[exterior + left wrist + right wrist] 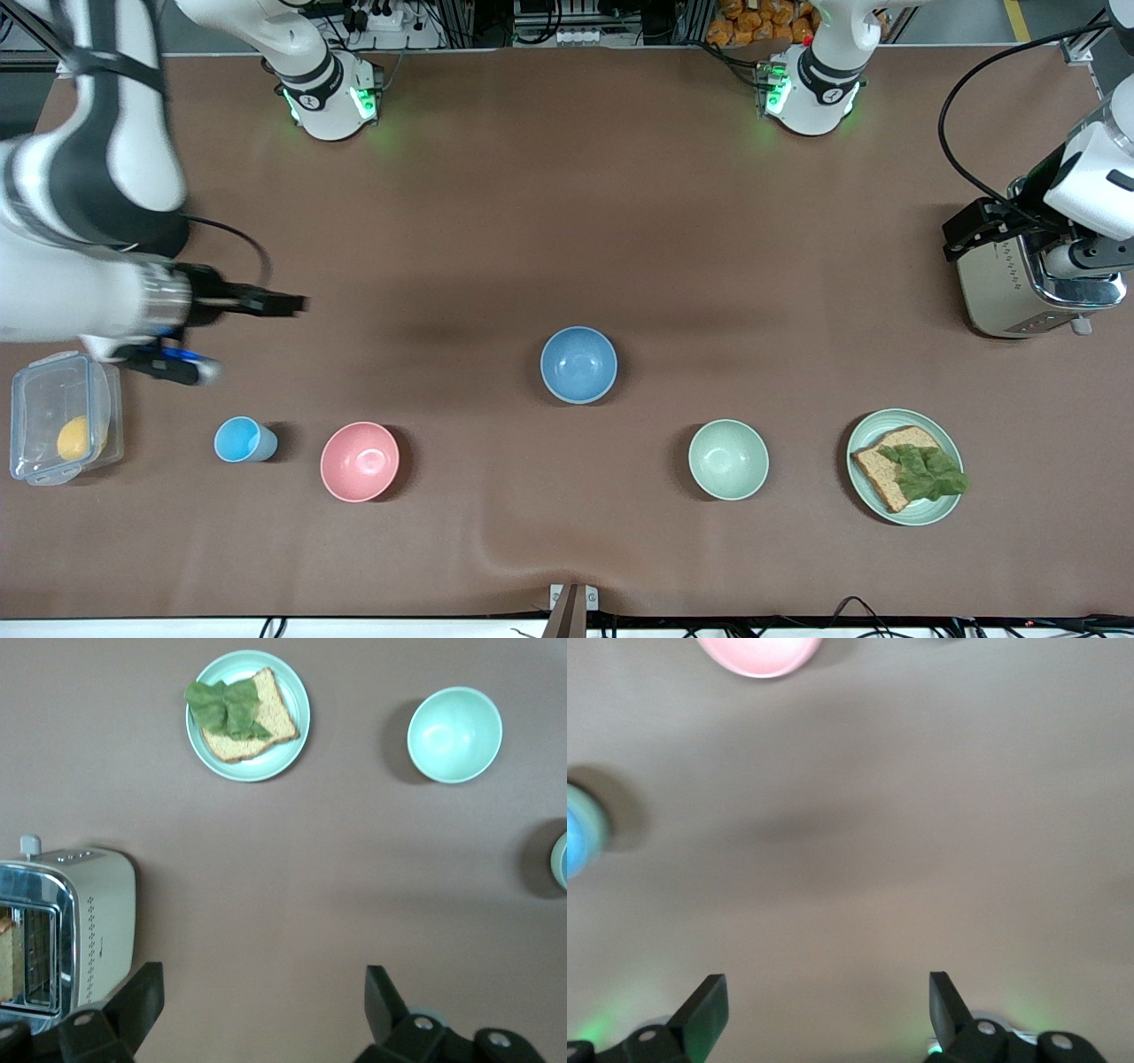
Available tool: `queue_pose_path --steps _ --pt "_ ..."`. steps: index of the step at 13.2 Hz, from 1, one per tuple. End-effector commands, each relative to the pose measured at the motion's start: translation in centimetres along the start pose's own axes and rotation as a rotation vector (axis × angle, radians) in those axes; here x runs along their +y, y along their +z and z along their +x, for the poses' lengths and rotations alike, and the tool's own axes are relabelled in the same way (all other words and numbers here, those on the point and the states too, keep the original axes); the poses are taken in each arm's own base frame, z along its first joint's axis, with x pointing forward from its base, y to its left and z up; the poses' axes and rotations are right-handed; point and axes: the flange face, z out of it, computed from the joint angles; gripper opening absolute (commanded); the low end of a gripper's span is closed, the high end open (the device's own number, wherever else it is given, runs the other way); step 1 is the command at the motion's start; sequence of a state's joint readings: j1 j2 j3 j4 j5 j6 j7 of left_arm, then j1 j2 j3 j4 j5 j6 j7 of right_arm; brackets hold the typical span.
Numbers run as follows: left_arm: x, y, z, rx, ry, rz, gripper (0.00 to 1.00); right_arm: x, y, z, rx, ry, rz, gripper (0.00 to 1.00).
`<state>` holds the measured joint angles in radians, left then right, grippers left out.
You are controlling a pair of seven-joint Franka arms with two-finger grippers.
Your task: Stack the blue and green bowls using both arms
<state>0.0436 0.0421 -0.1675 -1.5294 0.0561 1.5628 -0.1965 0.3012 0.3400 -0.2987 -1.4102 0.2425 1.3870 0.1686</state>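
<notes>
The blue bowl (578, 364) stands upright near the table's middle; its edge shows in the left wrist view (561, 861). The green bowl (728, 459) stands upright nearer to the front camera, toward the left arm's end, and also shows in the left wrist view (454, 734). My left gripper (961, 235) hangs open and empty over the toaster's end (264, 992). My right gripper (288, 304) is open and empty above bare table toward the right arm's end (824, 992). Both grippers are well away from the bowls.
A pink bowl (360, 461) and a small light-blue cup (244, 439) stand toward the right arm's end. A clear box with a lemon (62, 430) sits at that edge. A plate with bread and lettuce (905, 466) and a toaster (1036, 288) stand at the left arm's end.
</notes>
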Motion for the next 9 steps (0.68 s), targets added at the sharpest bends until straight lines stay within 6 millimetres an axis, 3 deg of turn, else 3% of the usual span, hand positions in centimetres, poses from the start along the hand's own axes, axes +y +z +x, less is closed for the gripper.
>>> queue_pose_path --steps 1,4,7,9 --pt "-0.2 -0.5 -1.5 -0.024 0.025 -0.003 1.00 0.7 -2.3 -4.3 0.050 -0.108 -0.099 1.00" --pt "-1.0 -0.8 -1.6 -0.034 0.035 0.000 1.00 4.6 -4.5 -7.0 0.081 -0.154 -0.083 1.00" --pt "-0.8 -0.8 -1.6 -0.035 0.052 -0.005 1.00 5.4 -6.6 -10.9 0.137 -0.156 -0.132 1.00" --pt "-0.7 -0.4 -1.4 -0.045 0.050 -0.026 1.00 6.0 -7.3 -11.6 0.161 -0.149 -0.135 1.00"
